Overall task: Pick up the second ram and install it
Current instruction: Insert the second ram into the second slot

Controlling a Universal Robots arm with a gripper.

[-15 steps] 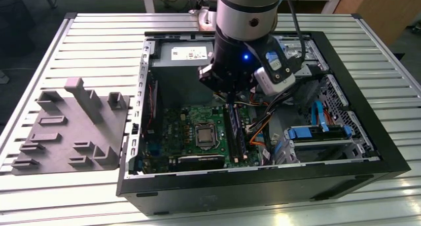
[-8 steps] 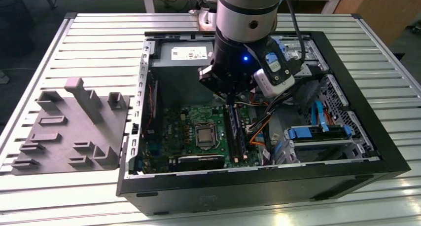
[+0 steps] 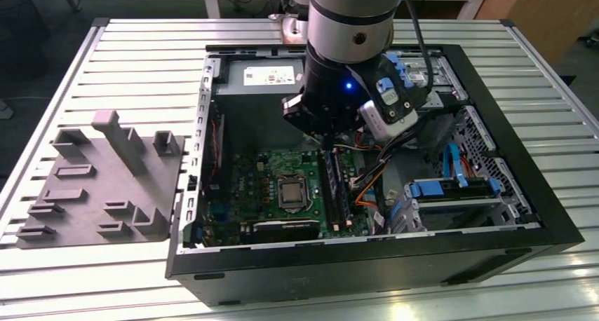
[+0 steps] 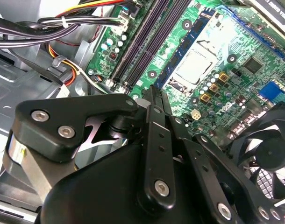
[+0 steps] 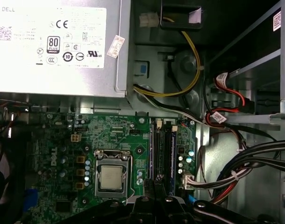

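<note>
Hanging closed over the memory slots [image 5: 162, 149] of one motherboard [image 5: 53, 140], the single tool [image 4: 155, 93] sits near one processor [image 5: 110, 177].

Second ram [image 3: 334, 195], long dark narrow stick, standing on edge on the motherboard [image 3: 251, 184], beside the processor socket [image 3: 291, 193]

Robotics lab, assembly test cell. Evidence: a silver-and-black jointed robot arm [image 3: 351, 26] stands over a ribbed aluminium-slat bench [image 3: 140, 48]. An open black steel desktop computer case [image 3: 374, 272] sits mid-bench with its green motherboard [image 3: 252, 188] exposed. A grey moulded plastic parts fixture [image 3: 103, 181] lies by the bench edge at the exterior view's left. Pale wooden furniture [image 3: 534, 12] stands beyond the far edge.
</note>
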